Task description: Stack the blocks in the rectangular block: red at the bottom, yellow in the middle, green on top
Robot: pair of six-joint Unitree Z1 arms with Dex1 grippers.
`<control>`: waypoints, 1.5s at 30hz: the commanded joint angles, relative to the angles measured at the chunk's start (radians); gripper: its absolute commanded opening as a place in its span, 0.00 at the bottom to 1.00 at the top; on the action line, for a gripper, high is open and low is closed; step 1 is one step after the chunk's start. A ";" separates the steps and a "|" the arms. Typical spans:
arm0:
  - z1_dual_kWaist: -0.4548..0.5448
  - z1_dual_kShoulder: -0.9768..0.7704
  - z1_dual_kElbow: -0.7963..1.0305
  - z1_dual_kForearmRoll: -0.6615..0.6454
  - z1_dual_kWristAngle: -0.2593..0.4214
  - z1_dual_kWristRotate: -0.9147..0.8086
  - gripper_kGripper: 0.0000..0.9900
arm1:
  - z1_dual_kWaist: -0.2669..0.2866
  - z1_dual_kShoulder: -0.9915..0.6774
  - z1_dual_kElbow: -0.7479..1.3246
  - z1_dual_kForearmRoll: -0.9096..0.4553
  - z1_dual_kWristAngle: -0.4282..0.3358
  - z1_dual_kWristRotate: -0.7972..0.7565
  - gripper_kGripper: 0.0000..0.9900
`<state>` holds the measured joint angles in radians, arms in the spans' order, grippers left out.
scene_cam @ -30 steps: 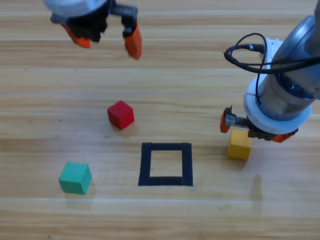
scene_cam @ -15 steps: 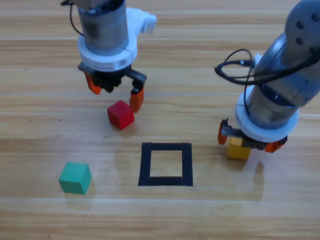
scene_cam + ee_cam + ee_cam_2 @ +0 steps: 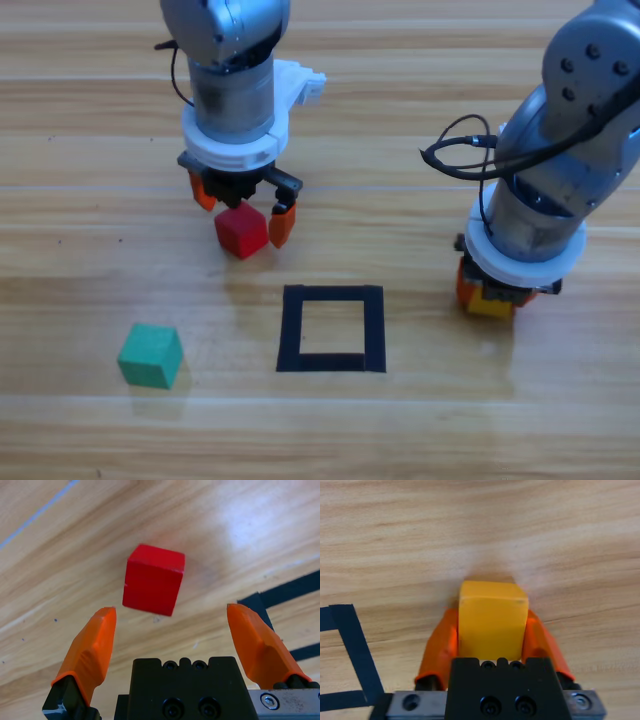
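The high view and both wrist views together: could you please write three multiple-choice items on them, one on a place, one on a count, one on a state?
1. Where is the green cube?
A. left of the tape square
B. inside it
C. on the red cube

2. How many cubes lie inside the square?
A. two
B. one
C. none

3. How is the right gripper?
A. wide open
B. shut on the yellow cube
C. out of view

Answers:
1 A, it sits apart on bare wood.
2 C, only wood shows inside.
3 B, both jaws press its sides; the left gripper stands open at the red cube.
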<state>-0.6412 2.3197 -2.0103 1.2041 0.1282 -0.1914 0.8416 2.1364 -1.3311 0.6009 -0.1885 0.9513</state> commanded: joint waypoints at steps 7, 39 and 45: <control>0.090 0.055 -0.011 -0.060 -0.018 0.052 0.95 | -0.027 -0.144 0.053 0.011 0.035 -0.094 0.00; 0.090 0.099 0.142 -0.209 -0.073 0.061 0.68 | -0.018 -0.269 0.141 0.017 0.047 -0.213 0.00; 0.092 0.092 0.145 -0.210 -0.065 0.056 0.14 | -0.013 -0.280 0.141 0.022 0.052 -0.215 0.00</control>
<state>-0.5639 2.3522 -1.8929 1.0081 0.0610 -0.1335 0.8386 1.8213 -1.2144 0.6073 -0.1537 0.7478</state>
